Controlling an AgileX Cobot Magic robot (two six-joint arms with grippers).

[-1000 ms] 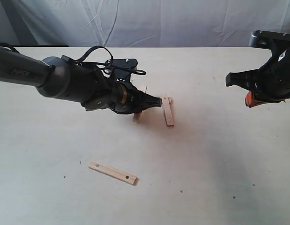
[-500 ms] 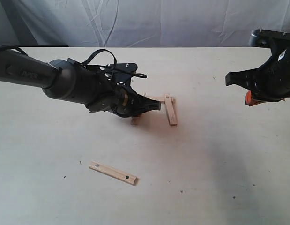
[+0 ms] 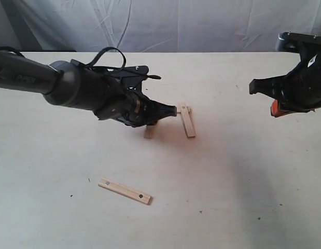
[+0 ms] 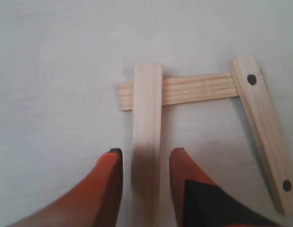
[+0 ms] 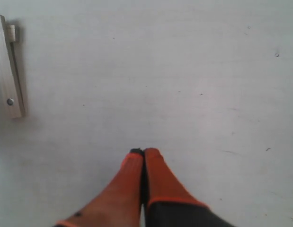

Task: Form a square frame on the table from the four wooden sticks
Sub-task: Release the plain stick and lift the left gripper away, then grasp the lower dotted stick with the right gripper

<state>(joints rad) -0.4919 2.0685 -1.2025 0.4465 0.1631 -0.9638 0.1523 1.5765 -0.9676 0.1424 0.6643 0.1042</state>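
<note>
Wood nearest the camera is the lone stick (image 3: 125, 191), lying flat and slantwise on the bench (image 3: 227, 181), well apart from the others and in the same spot as half a second ago.

Farther back the other three sticks sit together as an unfinished frame with one side open. The cross stick (image 4: 193, 89) lies underneath. The plain stick (image 4: 147, 109) crosses over one of its ends and the holed stick (image 4: 262, 132) over the other, its dark holes near each end. The holed stick slants away from the plain one, so the two sides are not parallel.

The left hand (image 4: 146, 152) reaches in over this group, its orange fingers (image 4: 108, 179) spread to either side of the plain stick with a thin gap showing on each side, not clamped on it. Compared with half a second ago, the hand's tip sits a little higher in the exterior view, close to the far end of the holed stick, and more of the plain stick shows below the arm. The holed stick has shifted only slightly.

At about the same depth on the right side, the right hand (image 5: 143, 153) hangs above bare bench with its fingers pressed together and nothing between them; it has not moved. Behind everything hangs the wrinkled cloth backdrop (image 3: 201, 26).
</note>
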